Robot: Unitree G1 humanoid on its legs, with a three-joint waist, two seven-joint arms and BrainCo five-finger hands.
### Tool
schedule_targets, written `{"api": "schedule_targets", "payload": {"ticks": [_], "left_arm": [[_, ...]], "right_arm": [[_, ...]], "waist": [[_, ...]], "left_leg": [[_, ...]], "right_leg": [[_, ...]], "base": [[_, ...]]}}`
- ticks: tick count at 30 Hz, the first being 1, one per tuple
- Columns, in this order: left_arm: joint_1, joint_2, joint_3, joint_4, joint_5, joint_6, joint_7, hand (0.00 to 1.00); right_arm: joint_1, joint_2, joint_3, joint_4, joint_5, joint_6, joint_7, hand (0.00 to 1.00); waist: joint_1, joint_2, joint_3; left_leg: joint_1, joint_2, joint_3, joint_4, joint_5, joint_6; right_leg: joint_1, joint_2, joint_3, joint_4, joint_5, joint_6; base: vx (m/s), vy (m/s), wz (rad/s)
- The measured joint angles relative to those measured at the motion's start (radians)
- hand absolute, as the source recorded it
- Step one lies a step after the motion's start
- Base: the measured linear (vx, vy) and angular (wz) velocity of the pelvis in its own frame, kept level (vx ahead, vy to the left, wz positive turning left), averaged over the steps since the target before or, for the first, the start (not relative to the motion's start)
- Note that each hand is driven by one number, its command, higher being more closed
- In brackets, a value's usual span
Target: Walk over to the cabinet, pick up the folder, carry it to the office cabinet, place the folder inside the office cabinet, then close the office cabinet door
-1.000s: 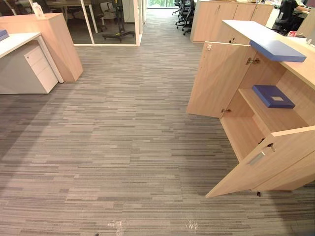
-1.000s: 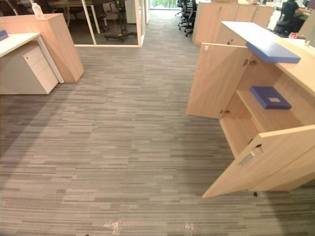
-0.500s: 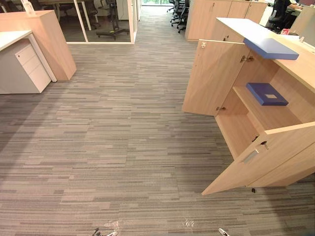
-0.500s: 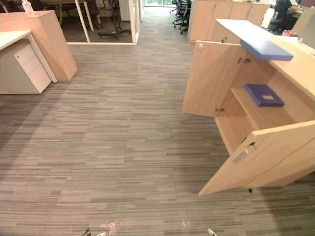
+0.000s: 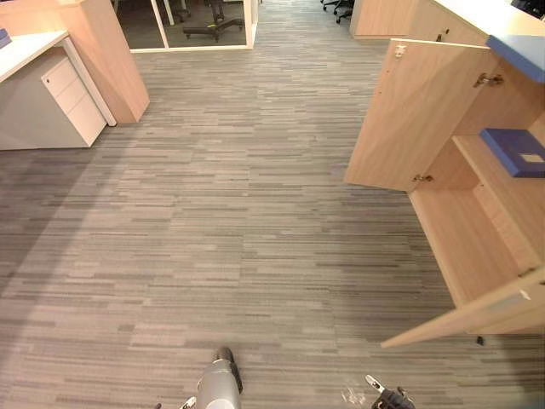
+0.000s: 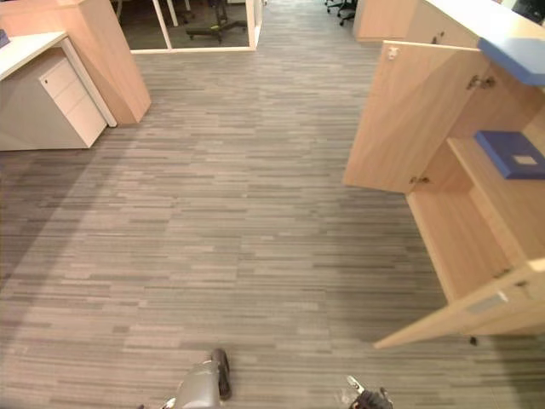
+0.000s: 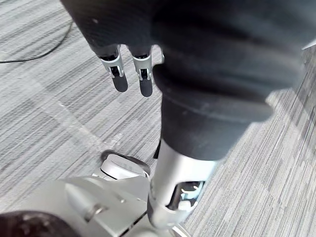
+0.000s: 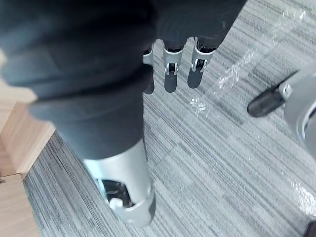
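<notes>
Blue on pale wood: in the left eye view the folder [image 5: 518, 152] lies on a shelf inside the office cabinet [image 5: 464, 243], well ahead of the right hand [image 5: 390, 398] and off to its right, far apart from it. Both doors [image 5: 417, 119] stand open, so placing looks done and only closing seems left. Right eye view shows the same. Left wrist view: the left hand [image 7: 144, 76] hangs with fingers straight, holding nothing. Right wrist view: the right hand likewise, straight-fingered and empty above the carpet [image 8: 207, 148].
</notes>
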Motion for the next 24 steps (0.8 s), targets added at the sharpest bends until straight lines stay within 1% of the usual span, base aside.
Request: {"api": "schedule_targets", "payload": {"ticks": [1, 2, 3, 4, 5, 6, 7, 8, 9, 10, 11, 12, 13, 14, 15, 16, 17, 18, 19, 20, 21, 22, 23, 24], "left_arm": [[0.0, 0.0, 0.0, 0.004, 0.002, -0.001, 0.008, 0.0], [-0.003, 0.002, 0.0, 0.011, 0.004, -0.002, 0.015, 0.0], [-0.001, 0.004, 0.0, 0.012, 0.004, -0.004, 0.016, 0.0], [-0.002, 0.009, -0.003, 0.014, 0.004, -0.006, 0.017, 0.0], [-0.002, 0.01, -0.04, 0.016, 0.004, -0.015, 0.018, 0.0], [-0.001, 0.01, -0.057, 0.018, 0.006, -0.018, 0.019, 0.0], [-0.002, 0.016, -0.085, 0.019, 0.017, -0.02, 0.018, 0.0], [-0.012, 0.025, -0.128, 0.019, 0.042, -0.021, 0.018, 0.0], [-0.022, 0.032, -0.163, 0.02, 0.05, -0.022, 0.018, 0.0], [-0.034, 0.036, -0.194, 0.023, 0.064, -0.023, 0.018, 0.0], [-0.05, 0.044, -0.24, 0.032, 0.083, -0.029, 0.022, 0.0], [-0.058, 0.047, -0.268, 0.034, 0.085, -0.035, 0.03, 0.0], [-0.067, 0.047, -0.287, 0.034, 0.088, -0.038, 0.037, 0.0], [-0.089, 0.042, -0.324, 0.036, 0.099, -0.039, 0.044, 0.0], [-0.102, 0.041, -0.337, 0.037, 0.108, -0.039, 0.048, 0.0], [-0.117, 0.041, -0.353, 0.036, 0.116, -0.041, 0.048, 0.0], [-0.135, 0.039, -0.354, 0.036, 0.121, -0.04, 0.051, 0.0], [-0.136, 0.042, -0.352, 0.037, 0.123, -0.04, 0.055, 0.0], [-0.135, 0.046, -0.347, 0.036, 0.123, -0.039, 0.056, 0.0], [-0.132, 0.05, -0.348, 0.037, 0.126, -0.037, 0.056, 0.0], [-0.129, 0.049, -0.348, 0.037, 0.127, -0.037, 0.055, 0.0], [-0.128, 0.036, -0.337, 0.036, 0.127, -0.036, 0.054, 0.0], [-0.128, 0.01, -0.304, 0.036, 0.129, -0.035, 0.052, 0.0], [-0.127, -0.001, -0.303, 0.036, 0.13, -0.034, 0.05, 0.0]], "right_arm": [[-0.013, 0.004, -0.023, 0.032, -0.002, 0.004, 0.002, 0.0], [-0.015, 0.005, -0.042, 0.059, -0.002, 0.007, 0.008, 0.0], [-0.015, 0.005, -0.057, 0.07, -0.002, 0.011, 0.011, 0.0], [-0.019, 0.003, -0.075, 0.088, -0.002, 0.014, 0.012, 0.0], [-0.021, -0.016, -0.076, 0.099, -0.003, 0.022, 0.016, 0.0], [-0.018, -0.023, -0.077, 0.098, -0.003, 0.022, 0.016, 0.0], [-0.015, -0.031, -0.078, 0.096, -0.002, 0.023, 0.017, 0.0], [-0.01, -0.037, -0.085, 0.081, 0.0, 0.019, 0.014, 0.0], [-0.005, -0.045, -0.09, 0.054, 0.002, 0.017, 0.011, 0.0], [-0.007, -0.057, -0.09, 0.047, 0.008, 0.016, 0.009, 0.0], [-0.02, -0.066, -0.049, 0.032, 0.04, 0.01, 0.006, 0.0], [-0.021, -0.062, -0.014, 0.008, 0.042, 0.006, 0.001, 0.0], [-0.023, -0.058, 0.007, -0.009, 0.044, 0.002, -0.005, 0.0], [-0.03, -0.049, 0.036, -0.045, 0.045, -0.011, -0.014, 0.0], [-0.037, -0.047, 0.048, -0.054, 0.045, -0.018, -0.019, 0.0], [-0.041, -0.036, 0.057, -0.074, 0.045, -0.031, -0.029, 0.0], [-0.037, -0.016, 0.058, -0.105, 0.059, -0.041, -0.039, 0.0], [-0.035, 0.004, 0.06, -0.112, 0.08, -0.047, -0.042, 0.0], [-0.027, 0.026, 0.066, -0.117, 0.086, -0.049, -0.041, 0.0], [-0.004, 0.05, 0.07, -0.127, 0.108, -0.05, -0.039, 0.0], [0.01, 0.057, 0.076, -0.127, 0.118, -0.05, -0.039, 0.0], [0.032, 0.063, 0.083, -0.128, 0.119, -0.049, -0.037, 0.0], [0.046, 0.064, 0.08, -0.129, 0.126, -0.05, -0.03, 0.0], [0.054, 0.061, 0.079, -0.13, 0.13, -0.05, -0.027, 0.0]], "waist": [[0.002, -0.003, -0.017], [-0.002, -0.007, -0.044], [-0.003, -0.012, -0.056], [-0.001, -0.019, -0.064], [-0.001, -0.014, -0.067], [-0.004, -0.011, -0.069], [-0.013, -0.005, -0.073], [-0.033, 0.004, -0.077], [-0.04, 0.008, -0.079], [-0.049, 0.016, -0.079], [-0.052, 0.03, -0.074], [-0.056, 0.027, -0.071], [-0.059, 0.022, -0.062], [-0.063, 0.01, -0.029], [-0.063, 0.006, -0.005], [-0.067, 0.001, 0.025], [-0.069, -0.004, 0.039], [-0.066, -0.018, 0.049], [-0.064, -0.03, 0.051], [-0.063, -0.039, 0.039], [-0.061, -0.048, 0.031], [-0.061, -0.046, 0.014], [-0.069, -0.014, 0.002], [-0.077, -0.002, -0.006]], "left_leg": [[-0.018, -0.024, 0.017, 0.063, 0.001, 0.001], [-0.026, -0.057, 0.035, 0.102, -0.016, 0.038], [-0.021, -0.076, 0.053, 0.108, -0.032, 0.066], [0.008, -0.109, 0.09, 0.101, -0.057, 0.086], [0.087, -0.162, 0.14, 0.057, -0.083, 0.127], [0.128, -0.188, 0.154, 0.024, -0.087, 0.136], [0.19, -0.223, 0.164, -0.026, -0.09, 0.15], [0.262, -0.259, 0.17, -0.091, -0.088, 0.166], [0.324, -0.283, 0.17, -0.15, -0.084, 0.173], [0.374, -0.29, 0.171, -0.196, -0.082, 0.175], [0.431, -0.291, 0.17, -0.235, -0.081, 0.176], [0.453, -0.29, 0.171, -0.253, -0.081, 0.177], [0.464, -0.29, 0.17, -0.259, -0.081, 0.177], [0.492, -0.29, 0.168, -0.267, -0.081, 0.177], [0.509, -0.289, 0.166, -0.268, -0.081, 0.177], [0.537, -0.286, 0.169, -0.276, -0.084, 0.174], [0.568, -0.287, 0.186, -0.3, -0.105, 0.164], [0.587, -0.291, 0.203, -0.304, -0.119, 0.151], [0.602, -0.29, 0.218, -0.293, -0.142, 0.136], [0.613, -0.288, 0.231, -0.27, -0.177, 0.12], [0.615, -0.287, 0.236, -0.254, -0.198, 0.114], [0.62, -0.273, 0.244, -0.219, -0.242, 0.101], [0.619, -0.229, 0.248, -0.192, -0.268, 0.079], [0.617, -0.209, 0.246, -0.184, -0.281, 0.073]], "right_leg": [[-0.009, -0.039, 0.005, 0.021, 0.007, -0.011], [-0.043, -0.091, 0.003, 0.068, 0.035, -0.004], [-0.062, -0.121, 0.001, 0.1, 0.049, 0.001], [-0.086, -0.168, 0.002, 0.159, 0.077, -0.01], [-0.147, -0.243, 0.001, 0.312, 0.16, -0.044], [-0.176, -0.273, -0.001, 0.387, 0.2, -0.079], [-0.213, -0.311, -0.007, 0.5, 0.28, -0.137], [-0.263, -0.373, -0.068, 0.693, 0.309, -0.208], [-0.298, -0.413, -0.139, 0.816, 0.303, -0.231], [-0.318, -0.425, -0.206, 0.893, 0.288, -0.237], [-0.352, -0.401, -0.297, 0.955, 0.21, -0.198], [-0.383, -0.366, -0.327, 0.972, 0.148, -0.168], [-0.403, -0.342, -0.341, 0.974, 0.112, -0.157], [-0.439, -0.289, -0.365, 0.96, 0.049, -0.136], [-0.449, -0.26, -0.373, 0.936, 0.023, -0.118], [-0.472, -0.208, -0.402, 0.868, -0.006, -0.098], [-0.501, -0.176, -0.445, 0.799, -0.013, -0.1], [-0.513, -0.162, -0.476, 0.743, -0.013, -0.101], [-0.514, -0.148, -0.515, 0.683, -0.007, -0.112], [-0.513, -0.142, -0.569, 0.605, 0.015, -0.175], [-0.512, -0.142, -0.586, 0.571, 0.021, -0.201], [-0.504, -0.137, -0.606, 0.545, 0.012, -0.268], [-0.489, -0.097, -0.62, 0.535, -0.007, -0.262], [-0.481, -0.077, -0.63, 0.528, -0.019, -0.252]], "base": [[0.45, 0.512, -0.45], [0.45, 0.529, -0.48], [0.47, 0.554, -0.41], [0.56, 0.671, -0.53], [0.46, 0.554, -0.53], [0.44, 0.529, -0.41], [0.33, 0.391, -0.05], [0.45, 0.55, 0.04], [0.35, 0.408, 0.01], [0.38, 0.366, -0.21], [0.32, 0.237, -0.29], [0.32, 0.196, -0.25], [0.29, 0.081, -0.2], [0.27, 0.051, -0.17], [0.27, 0.012, -0.15], [0.17, -0.025, -0.1], [0.19, -0.035, -0.19], [0.14, -0.034, -0.35], [0.15, -0.076, -0.47], [0.14, -0.103, -0.41], [0.25, -0.162, -0.34], [0.32, -0.178, -0.24], [0.34, -0.18, -0.12], [0.38, -0.2, 0.04]]}}
